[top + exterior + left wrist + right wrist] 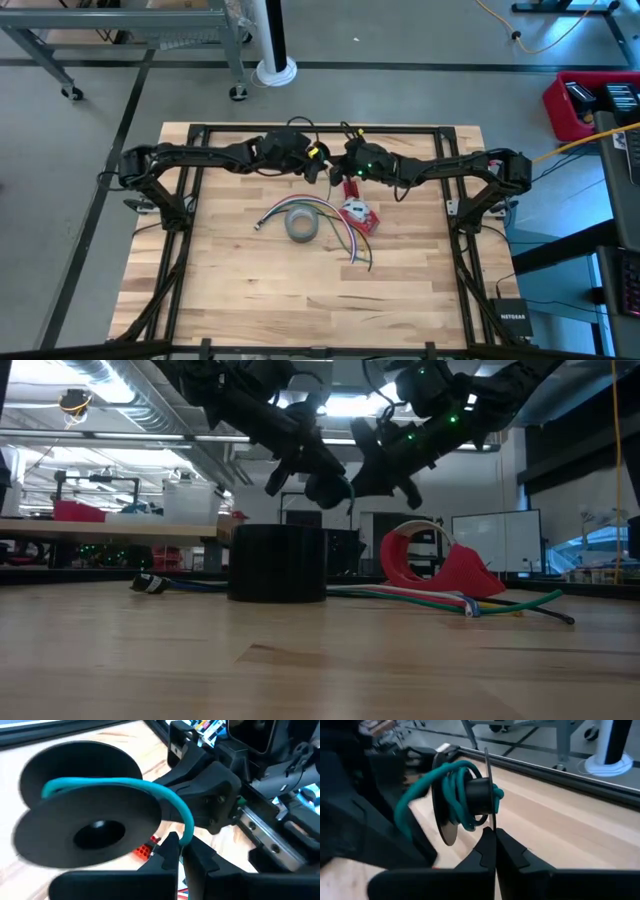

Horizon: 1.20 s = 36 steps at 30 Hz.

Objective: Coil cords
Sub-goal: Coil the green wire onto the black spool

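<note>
From my seat, nearest on the table lie loose coloured cords, fanning toward five o'clock from the grey tape roll. Just beside it at three o'clock sits a red tape dispenser. Farther back, at twelve o'clock, both arms meet above the wood. My left gripper pinches a teal cord that runs onto a black spool. My right gripper is clamped on the spool's thin flange, with the teal cord wound round the hub.
</note>
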Motion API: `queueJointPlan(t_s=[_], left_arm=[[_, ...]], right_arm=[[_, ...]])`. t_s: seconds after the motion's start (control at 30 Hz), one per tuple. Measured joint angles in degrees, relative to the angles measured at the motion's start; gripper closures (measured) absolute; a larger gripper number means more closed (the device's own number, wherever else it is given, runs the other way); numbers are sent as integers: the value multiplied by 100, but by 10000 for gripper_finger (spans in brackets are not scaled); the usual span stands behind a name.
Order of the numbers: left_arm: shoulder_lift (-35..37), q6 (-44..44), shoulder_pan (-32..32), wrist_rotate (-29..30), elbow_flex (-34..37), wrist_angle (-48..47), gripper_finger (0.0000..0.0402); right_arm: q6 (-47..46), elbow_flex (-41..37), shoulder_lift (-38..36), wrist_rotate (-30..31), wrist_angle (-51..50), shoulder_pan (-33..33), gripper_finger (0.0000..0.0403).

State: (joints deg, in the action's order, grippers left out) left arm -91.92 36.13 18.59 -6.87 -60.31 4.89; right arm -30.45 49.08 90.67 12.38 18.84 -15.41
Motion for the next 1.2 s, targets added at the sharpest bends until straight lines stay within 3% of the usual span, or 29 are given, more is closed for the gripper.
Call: queueJointPlan(t_s=[0.5, 0.83, 1.2], left_arm=[[3, -656, -253, 605, 0, -11, 386], [4, -995, -410, 1344, 4, -182, 383], [5, -1229, -475, 1372, 4, -161, 382]], right_arm=[[-276, 0, 0, -11, 815, 2, 403], [-534, 0, 0, -296, 1208, 0, 403], [-597, 0, 0, -592, 1406, -5, 403]])
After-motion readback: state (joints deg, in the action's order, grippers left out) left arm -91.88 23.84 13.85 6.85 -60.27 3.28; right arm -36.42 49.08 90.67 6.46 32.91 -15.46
